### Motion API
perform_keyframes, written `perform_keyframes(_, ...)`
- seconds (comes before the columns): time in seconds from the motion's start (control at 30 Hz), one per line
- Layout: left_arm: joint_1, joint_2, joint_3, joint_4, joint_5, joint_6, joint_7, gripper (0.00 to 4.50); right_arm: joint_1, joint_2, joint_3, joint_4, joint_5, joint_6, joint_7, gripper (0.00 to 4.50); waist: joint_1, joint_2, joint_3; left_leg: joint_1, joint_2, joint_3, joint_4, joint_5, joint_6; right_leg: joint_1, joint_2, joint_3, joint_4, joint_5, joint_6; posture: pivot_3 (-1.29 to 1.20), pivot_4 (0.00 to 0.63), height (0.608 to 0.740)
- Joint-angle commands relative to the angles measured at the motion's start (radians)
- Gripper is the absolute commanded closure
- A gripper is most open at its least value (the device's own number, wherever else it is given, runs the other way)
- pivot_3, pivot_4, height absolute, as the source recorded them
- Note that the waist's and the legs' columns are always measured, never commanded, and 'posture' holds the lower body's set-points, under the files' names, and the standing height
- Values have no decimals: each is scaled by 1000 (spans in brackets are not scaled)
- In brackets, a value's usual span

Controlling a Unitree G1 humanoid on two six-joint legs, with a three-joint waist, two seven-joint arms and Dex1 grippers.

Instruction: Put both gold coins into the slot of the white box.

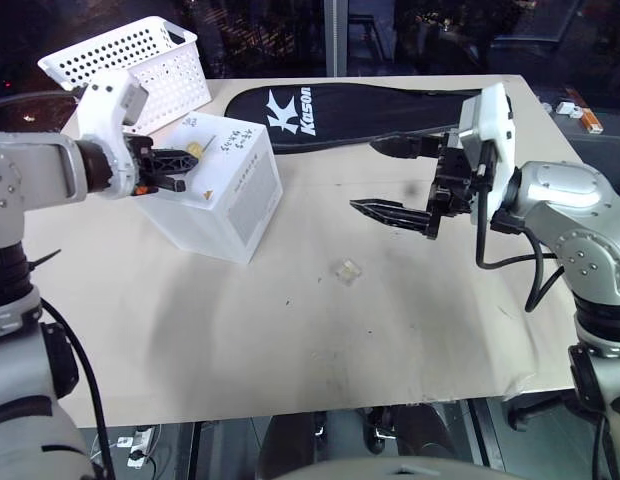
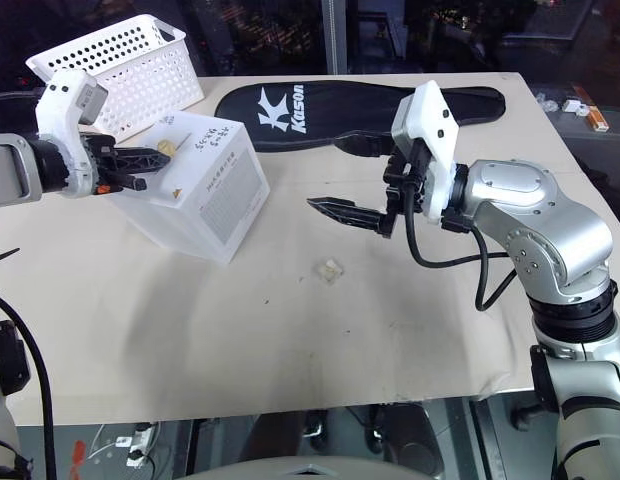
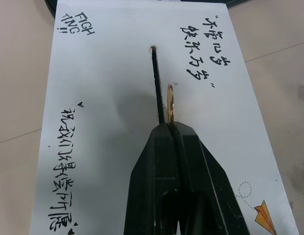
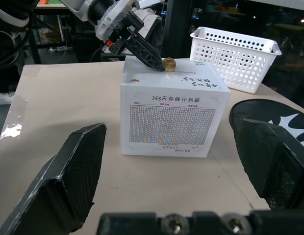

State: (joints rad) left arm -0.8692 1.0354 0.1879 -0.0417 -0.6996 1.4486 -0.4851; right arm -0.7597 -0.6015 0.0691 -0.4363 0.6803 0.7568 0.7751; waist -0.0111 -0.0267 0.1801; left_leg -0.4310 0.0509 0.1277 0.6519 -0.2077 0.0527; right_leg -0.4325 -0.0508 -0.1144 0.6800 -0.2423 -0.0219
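Coin [image 3: 170, 103] is pinched edge-on in the left fingers [image 3: 179, 147] beside the box's [image 1: 235, 195] slot [image 3: 155, 81]; right fingers [image 1: 390, 212] gape empty at 3 o'clock above the beige tabletop [image 1: 320, 330].

Coin and white cube box

A round gold coin [image 3: 170, 103] stands on edge just beside the thin dark slot [image 3: 155, 81] atop the handwritten white cardboard box [image 1: 225, 190]; a pale squarish bit of plastic lies near the box.

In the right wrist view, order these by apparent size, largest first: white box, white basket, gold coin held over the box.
1. white box
2. white basket, farther away, so possibly bigger than it looks
3. gold coin
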Motion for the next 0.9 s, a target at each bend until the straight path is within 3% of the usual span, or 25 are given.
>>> perform_keyframes(0.03, -12, 1, 20, -13, 24, 20, 11, 4500, -6, -1, -16, -40, 3, -8, -2, 20, 0, 0, 0, 0, 0, 0, 0, 0, 0, 0, 0, 0, 0, 0, 0, 0, 150, 738)
perform_keyframes(0.9, -46, -59, 77, 8, 57, 44, 26, 4500, 6, 3, -21, -49, 8, -10, 4, 20, 1, 0, 0, 0, 0, 0, 1, 0, 0, 0, 0, 0, 1, 0, 0, 0, 150, 738)
